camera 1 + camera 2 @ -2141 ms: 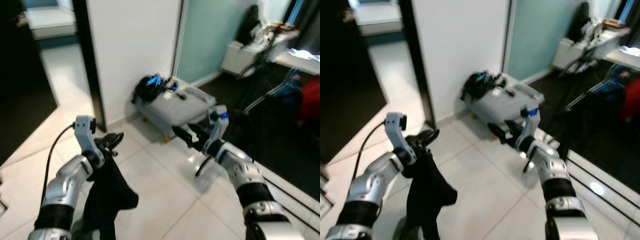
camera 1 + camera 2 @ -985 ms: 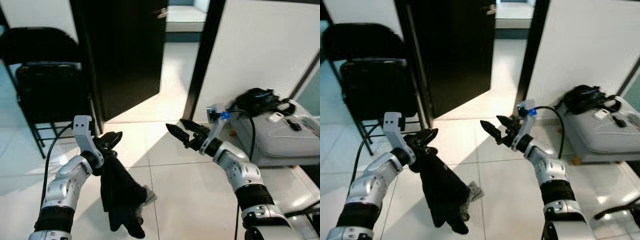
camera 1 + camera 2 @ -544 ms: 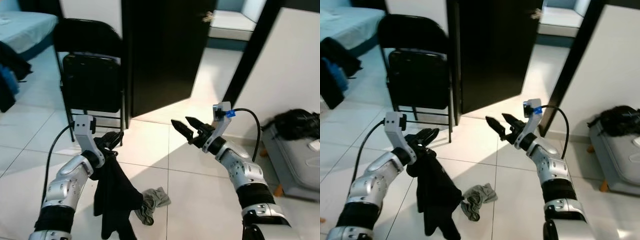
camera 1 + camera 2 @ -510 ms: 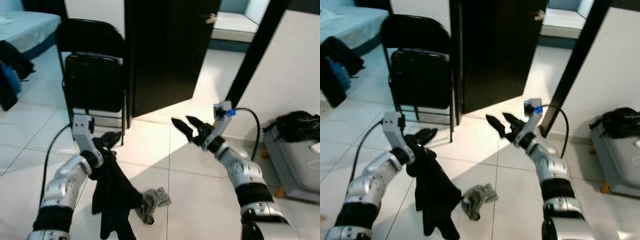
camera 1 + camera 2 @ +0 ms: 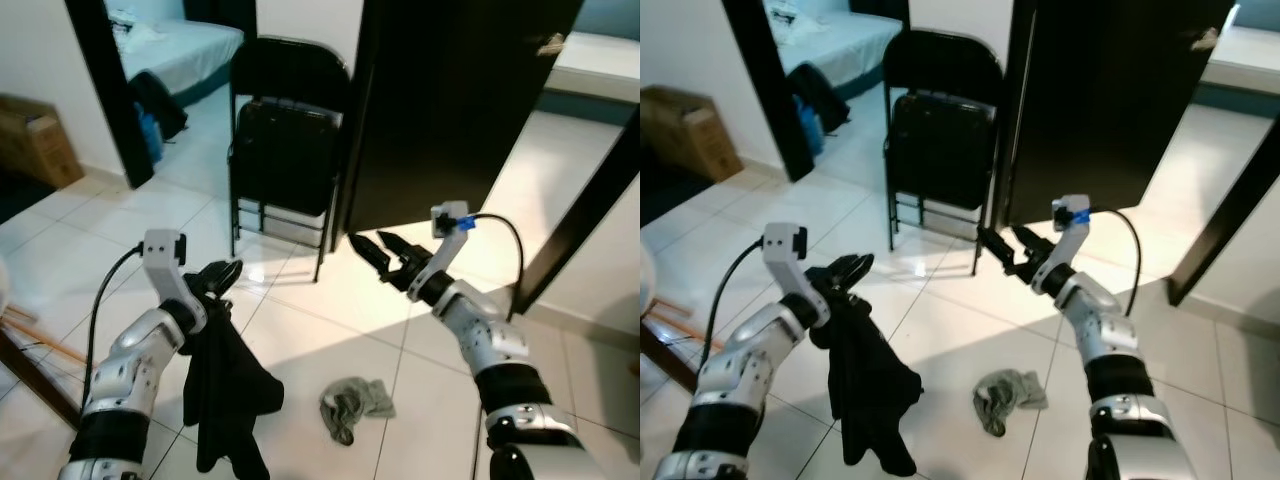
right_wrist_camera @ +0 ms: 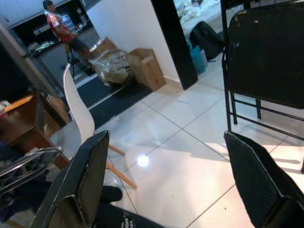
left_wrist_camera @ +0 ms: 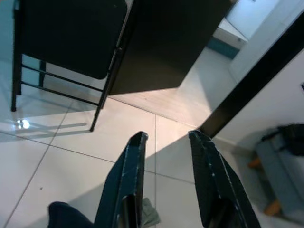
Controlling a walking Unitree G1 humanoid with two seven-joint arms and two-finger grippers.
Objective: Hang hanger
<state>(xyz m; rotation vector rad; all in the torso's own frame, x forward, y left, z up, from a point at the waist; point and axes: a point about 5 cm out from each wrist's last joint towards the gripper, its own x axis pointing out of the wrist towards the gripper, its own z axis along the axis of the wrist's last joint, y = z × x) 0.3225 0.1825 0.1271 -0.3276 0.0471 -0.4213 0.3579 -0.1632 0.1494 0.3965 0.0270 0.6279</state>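
1. Hanging from my left gripper (image 5: 222,278) is the garment (image 5: 228,400), a limp black cloth whose long axis runs straight down toward the floor (image 5: 300,330). It sits right at my fingers, in front of my left arm and well apart from my right. Whether a hanger is inside it I cannot tell; no hook or bar shows.
2. My left fingers (image 7: 130,171) read as clamped on the top of the cloth in the head views. In the wrist view they stand a little apart, with only a dark fold low beside them.
3. My right gripper (image 5: 375,250) is held forward with its fingers spread and nothing between them.
4. No rail or rod for hanging is visible, so I judge the next move turns on finding one, with the left arm carrying.
5. Below, between my arms, a crumpled grey rag (image 5: 352,405) lies on glossy pale tiles.
6. Ahead stands a folded black metal chair (image 5: 285,150) with thin tube legs, just beside a dark matte door (image 5: 450,100).
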